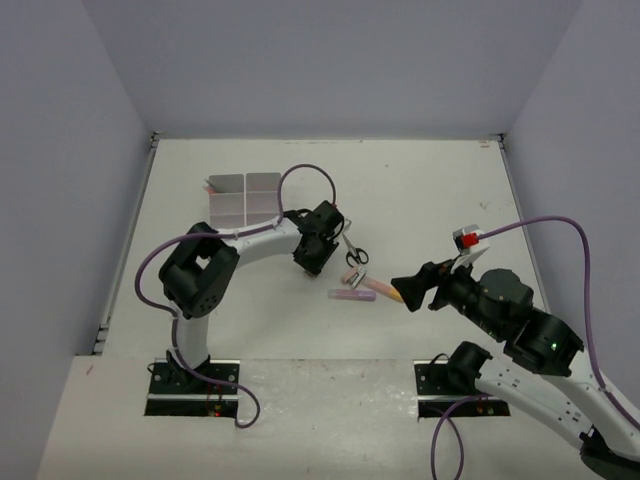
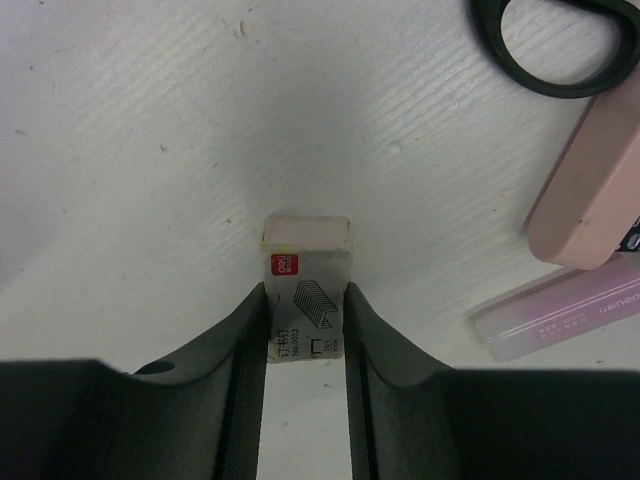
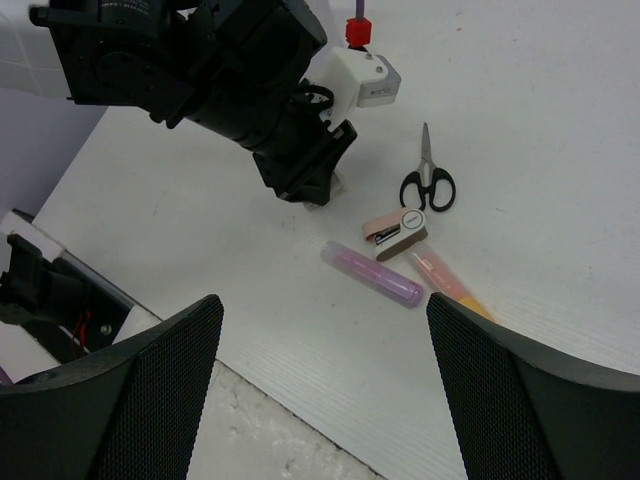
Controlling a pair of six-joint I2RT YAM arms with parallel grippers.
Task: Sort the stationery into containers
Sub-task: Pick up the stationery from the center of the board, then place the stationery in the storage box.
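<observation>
Sorting is looking barely started: the scissors (image 1: 352,250), pink stapler (image 1: 353,276), purple marker (image 1: 349,296) and pink-orange marker (image 1: 383,289) are lying on the surface (image 1: 440,180), apart from the tray (image 1: 245,198). The left end effector (image 2: 306,292) is clamping a staple box (image 2: 305,255) resting on the surface, fingers (image 2: 235,350) pressing its 2 sides. The right end effector (image 3: 322,305) is hovering, spread wide, holding nothing.

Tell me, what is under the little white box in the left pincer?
The small white printed box lies flat on the white table, with the left pincer against both its sides. Only bare tabletop shows around it; whatever is directly beneath is covered by the box itself.
</observation>
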